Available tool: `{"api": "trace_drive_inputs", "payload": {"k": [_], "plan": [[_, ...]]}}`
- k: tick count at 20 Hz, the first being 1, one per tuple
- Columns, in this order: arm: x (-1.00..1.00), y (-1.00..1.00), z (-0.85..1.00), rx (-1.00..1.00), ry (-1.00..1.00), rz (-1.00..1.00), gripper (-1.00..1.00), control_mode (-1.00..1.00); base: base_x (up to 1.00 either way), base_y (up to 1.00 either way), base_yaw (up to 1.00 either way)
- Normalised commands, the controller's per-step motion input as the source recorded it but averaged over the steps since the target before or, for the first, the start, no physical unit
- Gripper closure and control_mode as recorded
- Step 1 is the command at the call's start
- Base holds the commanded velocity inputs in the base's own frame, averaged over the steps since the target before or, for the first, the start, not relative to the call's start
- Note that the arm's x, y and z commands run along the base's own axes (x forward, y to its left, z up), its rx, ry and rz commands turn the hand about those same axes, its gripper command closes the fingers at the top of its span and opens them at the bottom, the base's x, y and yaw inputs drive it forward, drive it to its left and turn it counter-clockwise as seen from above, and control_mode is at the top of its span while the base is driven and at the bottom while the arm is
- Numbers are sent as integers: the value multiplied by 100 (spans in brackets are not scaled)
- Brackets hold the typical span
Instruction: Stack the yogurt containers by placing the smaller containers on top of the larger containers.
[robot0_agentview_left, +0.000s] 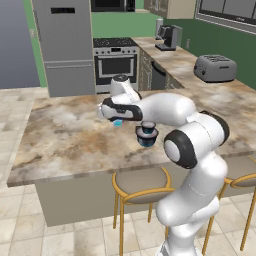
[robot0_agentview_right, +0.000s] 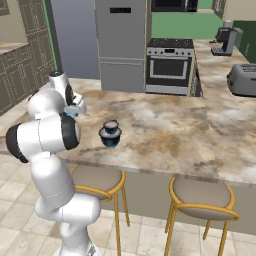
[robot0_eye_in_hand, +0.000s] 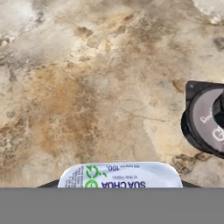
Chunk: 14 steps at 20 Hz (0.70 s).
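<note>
Right, I've got the claw (robot0_agentview_left: 117, 121) hanging above the marbled surface (robot0_agentview_left: 65, 135), and tucked under it is the tiny light-blue cup (robot0_agentview_left: 118, 122) — in the hand view its white printed lid (robot0_eye_in_hand: 120, 175) sits right at the bottom edge where the tips would be, so I'd say the claw is pinching it, though the fingers themselves are hidden and I can't see the contact for certain. Off to one side, near the front edge of the surface, there's the stack: the small dark-blue tub (robot0_agentview_right: 110, 125) sits on top of the wide dark-blue tub (robot0_agentview_right: 110, 138), upright as far as I can tell. The hand view catches its grey lid (robot0_eye_in_hand: 210, 122) at the right edge, so I'm not over it yet, it's well off to the side. So by my reckoning one of two placements is done; what's left is to carry the light-blue cup across, centre it above that small grey top, lower it and let go. That top is narrow, so I'll want it lined up before I release
</note>
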Motion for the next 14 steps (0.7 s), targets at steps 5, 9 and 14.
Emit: {"api": "trace_drive_inputs", "payload": {"k": [5, 9, 14], "plan": [[-35, -26, 33, 0, 0, 0, 100, -100, 0, 0, 0], [-33, -24, 34, 0, 0, 3, 100, -100, 0, 0, 0], [-23, -27, 21, -2, 0, 4, 100, -100, 0, 0, 0]]}}
